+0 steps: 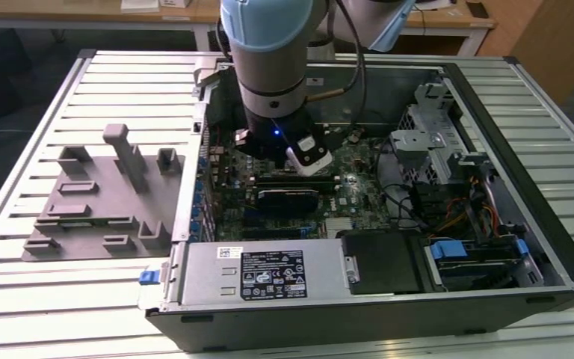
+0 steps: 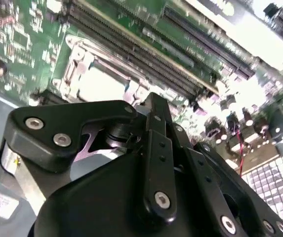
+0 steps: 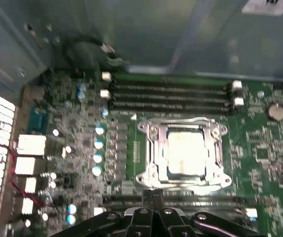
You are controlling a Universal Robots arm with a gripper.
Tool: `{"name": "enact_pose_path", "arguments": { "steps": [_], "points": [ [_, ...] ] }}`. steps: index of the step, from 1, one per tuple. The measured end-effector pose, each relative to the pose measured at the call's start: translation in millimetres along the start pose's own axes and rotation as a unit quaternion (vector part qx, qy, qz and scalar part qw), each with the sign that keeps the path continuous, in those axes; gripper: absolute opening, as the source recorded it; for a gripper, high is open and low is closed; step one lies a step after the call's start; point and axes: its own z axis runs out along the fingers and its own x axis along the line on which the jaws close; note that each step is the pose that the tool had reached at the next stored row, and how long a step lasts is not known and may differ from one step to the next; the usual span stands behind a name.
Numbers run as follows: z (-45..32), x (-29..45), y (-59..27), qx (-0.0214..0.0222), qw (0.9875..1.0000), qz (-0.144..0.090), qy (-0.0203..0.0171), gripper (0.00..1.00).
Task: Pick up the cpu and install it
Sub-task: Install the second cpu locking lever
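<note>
The cpu is a pale shiny square lying flat inside the metal socket frame on the green motherboard. In the second wrist view the cpu lies just beyond the black finger links. My gripper hovers above the board, a little to one side of the socket, its two black fingertips pressed together with nothing visible between them. Seen from the exterior view, the gripper hangs inside the open computer case over the motherboard.
Memory slots run along the far side of the socket. A grey plastic fixture plate with blocks lies on the table at the exterior view's left. The power supply, drive cage and cables crowd the case.
</note>
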Motion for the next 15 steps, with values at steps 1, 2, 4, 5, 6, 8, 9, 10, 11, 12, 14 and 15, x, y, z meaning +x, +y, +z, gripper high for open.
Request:
{"name": "enact_pose_path", "arguments": {
  "steps": [1,2,4,5,6,8,9,10,11,12,14,15],
  "points": [
    [0.2,-1.8,0.2,0.0028,1.0000,0.001,-0.0002,0.11],
    [0.4,-3.4,0.4,0.0054,1.0000,0.002,-0.0005,0.11],
    [0.8,-6.7,0.9,0.0107,0.9999,0.004,-0.0011,0.11],
    [1.0,-8.3,1.3,0.0127,0.9999,0.005,-0.0013,0.11],
    [1.4,-9.7,2.2,0.0144,0.9999,0.006,-0.0015,0.11],
    [2.4,-11.5,5.5,0.0172,0.9998,0.006,-0.0015,0.11],
    [3.0,-12.3,7.7,0.0186,0.9998,0.006,-0.0015,0.11],
    [3.6,-13.0,10.4,0.0202,0.9998,0.005,-0.0015,0.11],
    [4.5,-13.7,13.3,0.0221,0.9997,0.005,-0.0015,0.11],
    [5.1,-14.4,15.7,0.0241,0.9997,0.005,-0.0015,0.11],
    [5.9,-16.5,18.1,0.0290,0.9996,0.005,-0.0014,0.11],
    [6.2,-17.7,19.0,0.0314,0.9995,0.005,-0.0014,0.11]
  ]
}}
